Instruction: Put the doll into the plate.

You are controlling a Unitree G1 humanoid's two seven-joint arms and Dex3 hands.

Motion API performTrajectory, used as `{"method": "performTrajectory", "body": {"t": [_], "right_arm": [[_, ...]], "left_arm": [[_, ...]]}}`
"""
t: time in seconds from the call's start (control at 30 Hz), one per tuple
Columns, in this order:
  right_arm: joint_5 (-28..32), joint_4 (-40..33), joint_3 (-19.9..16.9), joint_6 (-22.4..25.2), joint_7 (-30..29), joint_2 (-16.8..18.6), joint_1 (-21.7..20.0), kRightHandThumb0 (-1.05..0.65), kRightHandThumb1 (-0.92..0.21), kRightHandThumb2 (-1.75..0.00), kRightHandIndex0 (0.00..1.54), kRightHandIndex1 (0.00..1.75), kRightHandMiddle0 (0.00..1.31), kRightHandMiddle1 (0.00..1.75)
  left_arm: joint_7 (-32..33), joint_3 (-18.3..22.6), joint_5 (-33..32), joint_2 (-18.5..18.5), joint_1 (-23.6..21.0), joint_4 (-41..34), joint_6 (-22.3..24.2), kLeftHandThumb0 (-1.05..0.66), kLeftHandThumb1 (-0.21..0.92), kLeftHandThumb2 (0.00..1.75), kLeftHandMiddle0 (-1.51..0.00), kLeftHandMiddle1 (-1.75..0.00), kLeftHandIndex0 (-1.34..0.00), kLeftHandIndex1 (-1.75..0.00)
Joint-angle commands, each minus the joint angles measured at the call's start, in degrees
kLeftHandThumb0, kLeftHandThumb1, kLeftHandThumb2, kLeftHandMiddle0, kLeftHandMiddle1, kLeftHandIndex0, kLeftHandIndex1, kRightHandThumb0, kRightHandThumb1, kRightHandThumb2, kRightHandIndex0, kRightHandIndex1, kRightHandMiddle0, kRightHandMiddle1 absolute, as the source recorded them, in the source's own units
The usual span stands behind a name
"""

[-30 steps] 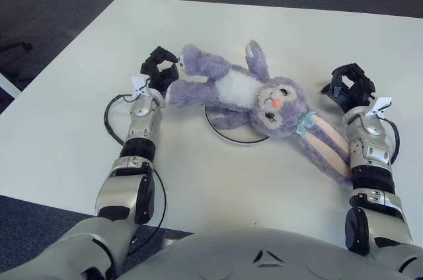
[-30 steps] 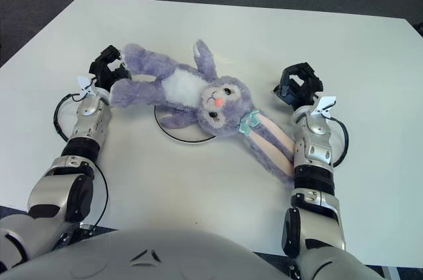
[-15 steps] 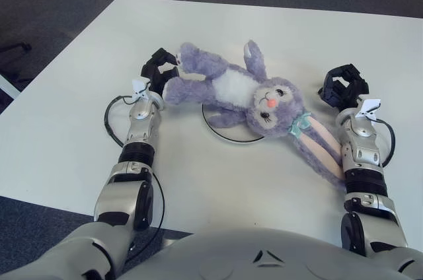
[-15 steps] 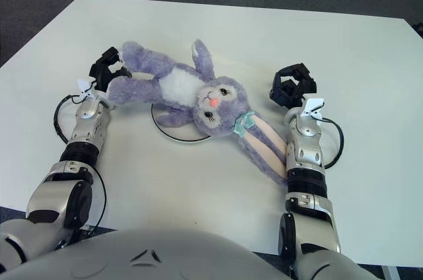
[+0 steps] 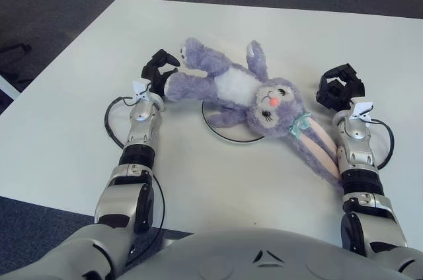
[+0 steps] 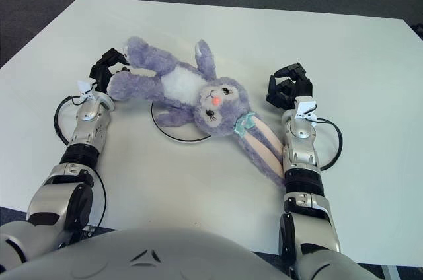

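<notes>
A purple plush rabbit doll (image 5: 231,92) with a white belly, pink nose, teal bow and long pink-lined ears is seen lying across a thin round white plate (image 5: 228,131) on the white table (image 5: 73,115). Its feet are beside the left hand (image 5: 158,69); the right hand (image 5: 338,87), fingers curled on nothing, is seen just beside its ears. No writing is seen

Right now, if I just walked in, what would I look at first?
The big purple bunny doll sprawled across the middle of the white table, its tummy over a thin white plate. The left robot hand shows at its feet, the right robot hand beside its long pink-lined ears.
</notes>
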Motion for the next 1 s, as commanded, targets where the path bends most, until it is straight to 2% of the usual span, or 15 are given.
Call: {"method": "performTrajectory", "body": {"t": [0.0, 0.23, 0.47, 0.73, 0.97], "right_arm": [[0.02, 3.82, 0.24, -1.34, -0.2, 2.32, 3.6, -0.43, -0.48, -1.11, 0.81, 1.75, 0.48, 1.75], [0.01, 4.52, 0.69, -8.71, -0.29, 4.05, 5.12, -0.44, -0.44, -1.16, 0.9, 1.75, 0.51, 1.75], [-1.09, 5.9, 1.26, -13.61, -1.16, 4.7, 5.63, -0.45, -0.4, -1.22, 0.98, 1.75, 0.55, 1.75], [-1.52, 7.22, 1.66, -16.85, -1.79, 4.8, 5.67, -0.46, -0.38, -1.24, 1.03, 1.75, 0.56, 1.75], [-1.5, 8.13, 1.63, -17.49, -1.67, 4.42, 5.51, -0.46, -0.39, -1.23, 1.04, 1.75, 0.55, 1.75]], "left_arm": [[1.49, -0.2, 0.51, -2.2, 5.3, 2.49, -0.12, -0.49, 0.3, 1.33, -1.28, -1.75, -0.62, -1.75], [2.29, -0.33, 1.18, -3.01, 6.05, 2.73, -2.74, -0.48, 0.31, 1.33, -1.27, -1.75, -0.62, -1.75], [3.2, -0.2, 1.15, -3.78, 6.45, 2.96, -3.92, -0.48, 0.32, 1.32, -1.25, -1.75, -0.61, -1.75], [3.93, -0.27, 1.49, -4.18, 6.65, 3.34, -4.7, -0.47, 0.33, 1.3, -1.24, -1.75, -0.6, -1.75], [3.66, -0.56, 2.34, -4.36, 6.83, 3.71, -5.53, -0.47, 0.35, 1.28, -1.23, -1.75, -0.59, -1.75]]}}
